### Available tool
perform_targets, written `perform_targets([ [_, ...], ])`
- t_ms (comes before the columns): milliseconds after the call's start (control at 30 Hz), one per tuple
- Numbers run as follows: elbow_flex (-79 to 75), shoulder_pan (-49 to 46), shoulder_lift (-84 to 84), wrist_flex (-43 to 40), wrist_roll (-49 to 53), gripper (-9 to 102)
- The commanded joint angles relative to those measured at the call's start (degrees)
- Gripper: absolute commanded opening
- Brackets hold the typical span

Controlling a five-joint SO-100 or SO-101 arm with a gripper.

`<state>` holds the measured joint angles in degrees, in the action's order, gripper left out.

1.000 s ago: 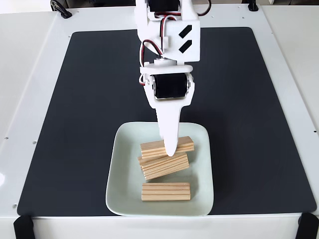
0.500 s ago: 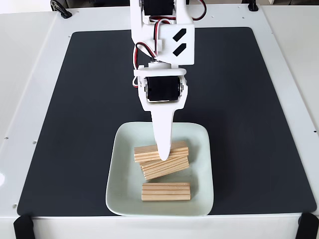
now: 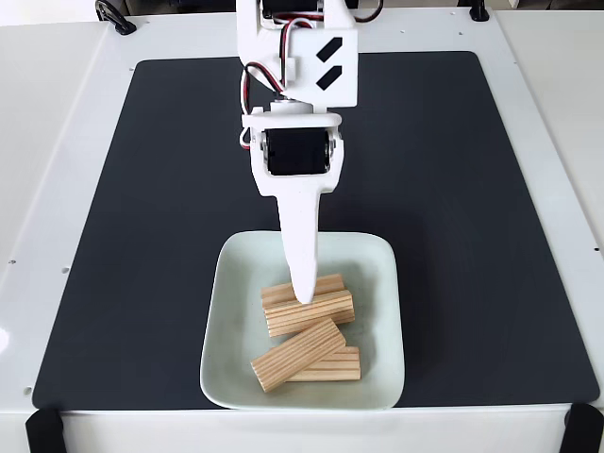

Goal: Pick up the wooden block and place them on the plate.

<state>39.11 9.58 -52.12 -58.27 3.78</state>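
**Fourth block down on the plate**

Hovering over the mint-green plate (image 3: 225, 283), the gripper (image 3: 304, 294) had shifted left within the last second, and a wooden block (image 3: 297, 355) now lay tilted across the front one, where before only three showed. All four blocks rested inside the rim, so the task looked essentially done. Whether the jaws were parted could not be told. No brand or readable writing appeared, only two black slanted marks on the arm (image 3: 330, 62).
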Motion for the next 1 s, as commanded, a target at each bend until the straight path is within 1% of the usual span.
perform_targets([
  [0,3.16,0.44,-7.82,-0.26,-0.44,31],
  [167,12.04,0.79,-16.26,0.44,-0.44,31],
  [233,16.52,0.88,-20.39,0.53,-0.44,28],
  [300,21.01,1.67,-25.14,0.53,-0.44,20],
  [367,25.66,2.02,-30.41,0.97,-0.44,11],
  [433,31.38,2.11,-36.04,3.87,-0.44,0],
  [467,34.63,2.55,-38.94,6.15,-0.44,-2],
  [533,41.66,3.08,-44.74,11.60,-0.44,1],
  [800,75.50,3.52,-68.38,39.90,-0.44,0],
  [900,89.03,3.52,-78.84,47.37,-0.44,0],
  [967,97.56,3.60,-85.87,50.80,-0.44,0],
])
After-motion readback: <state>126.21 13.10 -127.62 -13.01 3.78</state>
